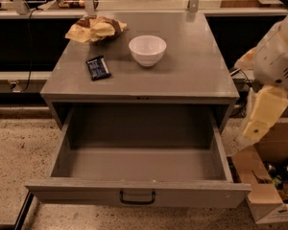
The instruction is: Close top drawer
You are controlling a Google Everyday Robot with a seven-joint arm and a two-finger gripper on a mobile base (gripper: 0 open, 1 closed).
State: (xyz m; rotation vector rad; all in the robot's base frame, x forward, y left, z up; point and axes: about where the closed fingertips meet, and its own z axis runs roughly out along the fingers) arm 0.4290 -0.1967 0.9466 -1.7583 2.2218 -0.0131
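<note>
One top drawer [144, 163] stands pulled far out from under the front edge of the bench [197, 75], toward the camera. Its grey inner floor and side walls are in plain view. Its flat front panel sits lowest in the view and carries one dark loop handle [137, 198] at its centre.

Three things rest on the bench. One white bowl [147, 49] sits near the middle, a little toward the back edge. One dark flat packet [98, 67] lies toward the left edge, nearer the front than the bowl and apart from it. One crumpled tan and brown bag [96, 28] lies at the back left corner.

The single end effector [255, 123] hangs off the bench's right edge, beside the front right corner and right of the drawer's right wall, touching neither. It is apart.

One open cardboard box [261, 195] sits on the speckled floor [19, 147], right of the drawer front.
</note>
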